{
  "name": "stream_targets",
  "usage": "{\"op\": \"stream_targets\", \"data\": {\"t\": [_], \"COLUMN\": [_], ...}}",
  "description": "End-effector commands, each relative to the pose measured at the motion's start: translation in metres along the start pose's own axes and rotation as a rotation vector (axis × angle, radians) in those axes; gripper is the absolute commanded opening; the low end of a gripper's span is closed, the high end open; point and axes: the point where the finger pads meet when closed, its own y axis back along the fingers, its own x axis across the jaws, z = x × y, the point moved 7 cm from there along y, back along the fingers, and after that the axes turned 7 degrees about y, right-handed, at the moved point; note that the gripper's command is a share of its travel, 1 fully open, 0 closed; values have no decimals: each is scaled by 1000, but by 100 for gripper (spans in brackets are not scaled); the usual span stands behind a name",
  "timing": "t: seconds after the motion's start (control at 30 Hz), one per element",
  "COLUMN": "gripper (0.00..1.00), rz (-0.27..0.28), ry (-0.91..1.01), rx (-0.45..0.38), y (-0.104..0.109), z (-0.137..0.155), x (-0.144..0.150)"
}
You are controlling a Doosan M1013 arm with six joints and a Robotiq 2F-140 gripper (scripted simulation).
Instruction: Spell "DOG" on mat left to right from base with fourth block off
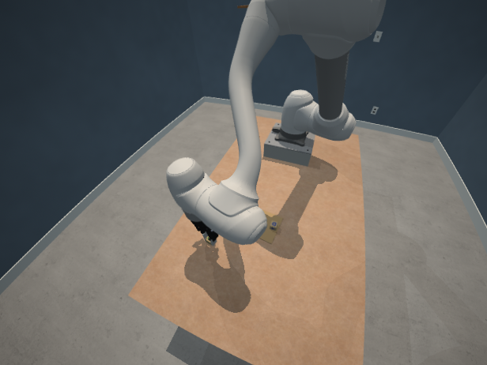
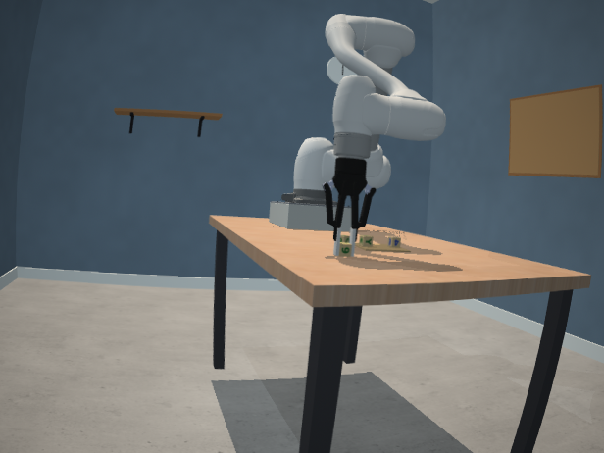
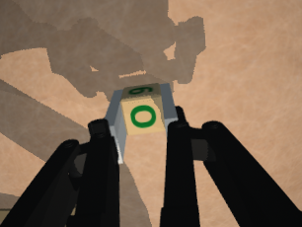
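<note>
A wooden block with a green O (image 3: 142, 116) (image 2: 345, 249) lies on the bare table top, off the mat. My gripper (image 3: 143, 102) (image 2: 344, 246) (image 1: 209, 237) points straight down over it. Both finger pads press on the block's left and right sides, and the block rests on the table. The thin tan mat (image 2: 388, 250) (image 1: 272, 237) lies to the right of the gripper in the exterior view. A block with a blue letter (image 2: 393, 241) (image 1: 273, 225) and a block with a green letter (image 2: 365, 240) stand on or at it. Another green-lettered block (image 2: 345, 238) sits just behind the gripper.
The robot's grey base (image 2: 294, 215) (image 1: 288, 149) stands at the back of the table (image 2: 441, 284). The table's left edge is near the gripper in the exterior view. The arm's forearm (image 1: 221, 209) hides part of the mat in the top view.
</note>
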Motion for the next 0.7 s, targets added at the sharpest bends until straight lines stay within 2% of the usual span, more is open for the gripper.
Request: {"op": "stream_targets", "data": {"t": [0.0, 0.17, 0.23, 0.53, 0.67], "gripper": [16, 16, 16, 16, 16], "rz": [0, 0, 0, 0, 0], "ry": [0, 0, 0, 0, 0], "rx": [0, 0, 0, 0, 0], "y": [1, 6, 14, 77, 96], "z": [0, 0, 0, 0, 0], "x": [0, 0, 0, 0, 0]}}
